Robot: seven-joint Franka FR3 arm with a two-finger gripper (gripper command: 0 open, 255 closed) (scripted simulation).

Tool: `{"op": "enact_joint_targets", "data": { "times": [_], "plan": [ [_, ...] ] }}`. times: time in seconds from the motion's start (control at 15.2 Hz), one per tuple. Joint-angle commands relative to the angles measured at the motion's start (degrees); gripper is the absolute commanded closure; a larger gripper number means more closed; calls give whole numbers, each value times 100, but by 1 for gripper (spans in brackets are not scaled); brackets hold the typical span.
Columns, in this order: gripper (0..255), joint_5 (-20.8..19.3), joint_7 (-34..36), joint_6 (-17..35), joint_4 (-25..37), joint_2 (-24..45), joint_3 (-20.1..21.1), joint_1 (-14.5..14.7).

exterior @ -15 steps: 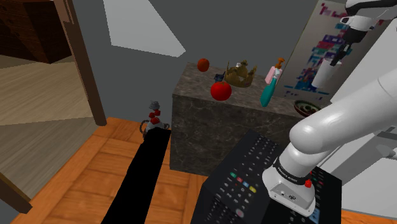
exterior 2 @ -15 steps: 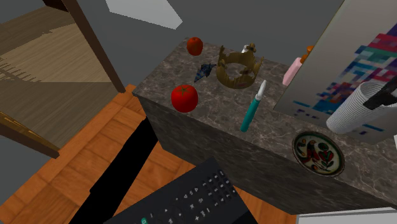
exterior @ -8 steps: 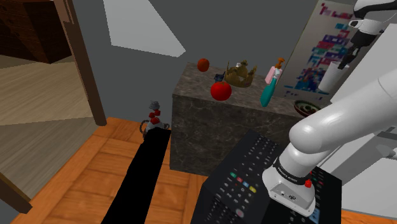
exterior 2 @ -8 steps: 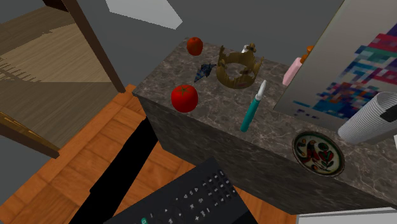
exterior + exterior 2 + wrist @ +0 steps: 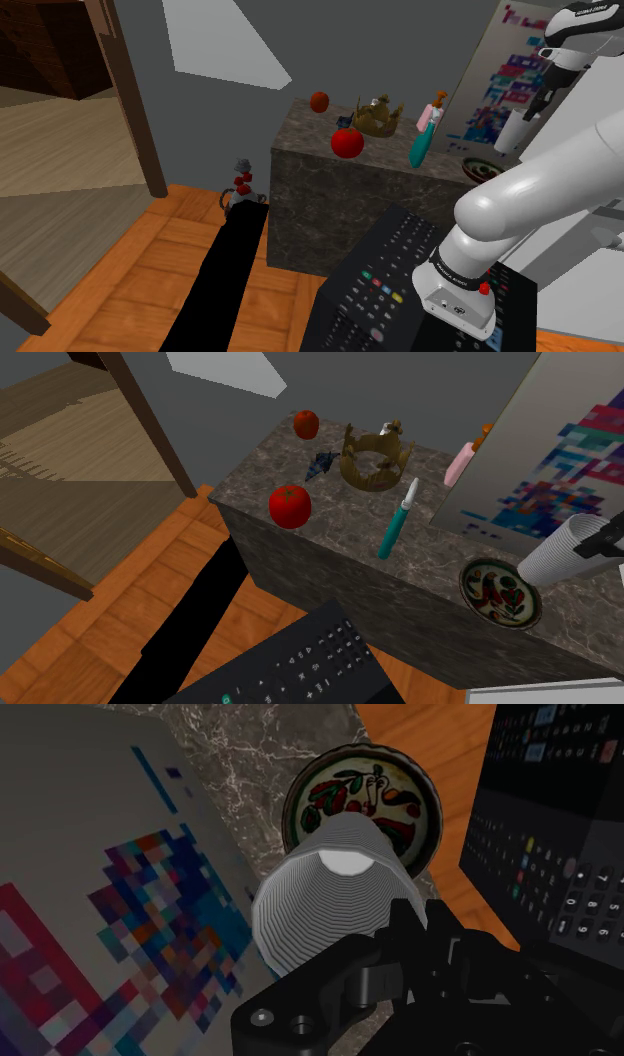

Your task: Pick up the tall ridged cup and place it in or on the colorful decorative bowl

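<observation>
Orange plank floor (image 5: 120, 642) lies nearest, with the black button-covered stand (image 5: 300, 662) at its edge. Behind them rises a dark marbled counter (image 5: 330, 577).

- Colourful bowl (image 5: 497, 592) sits upright near the counter's front edge, bird-like motif inside.
- Gripper (image 5: 395, 939): black fingers pinch the pale ridged cup (image 5: 320, 904) by its side, cup off the counter and close to upright. Narrow end points down at the bowl (image 5: 360, 789). In the second exterior view the cup (image 5: 560, 552) hangs over the bowl's right rim; contact cannot be told.
- Further back: teal pen (image 5: 397, 524), red tomato (image 5: 290, 506), gold crown (image 5: 375, 460), pink bottle (image 5: 459, 464), small red fruit (image 5: 306, 424) at the far corner.
- Pixel-patterned panel (image 5: 560, 462) stands behind the bowl.
</observation>
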Motion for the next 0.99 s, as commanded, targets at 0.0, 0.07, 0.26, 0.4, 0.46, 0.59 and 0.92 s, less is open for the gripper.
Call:
{"op": "enact_joint_targets", "data": {
  "times": [0.0, 0.07, 0.26, 0.4, 0.46, 0.59, 0.92],
  "plan": [
    [255, -27, 29, 149, -160, -14, -12, -13],
    [255, -34, 31, 226, -231, -10, -33, -15],
    [255, -49, 33, 456, -438, 13, -104, -13],
    [255, -54, 30, 612, -569, 37, -158, -6],
    [255, -55, 27, 690, -634, 51, -188, 0],
    [255, -53, 19, 848, -759, 86, -251, 14],
    [255, -23, -22, 1251, -1053, 208, -436, 73]
  ]
}}
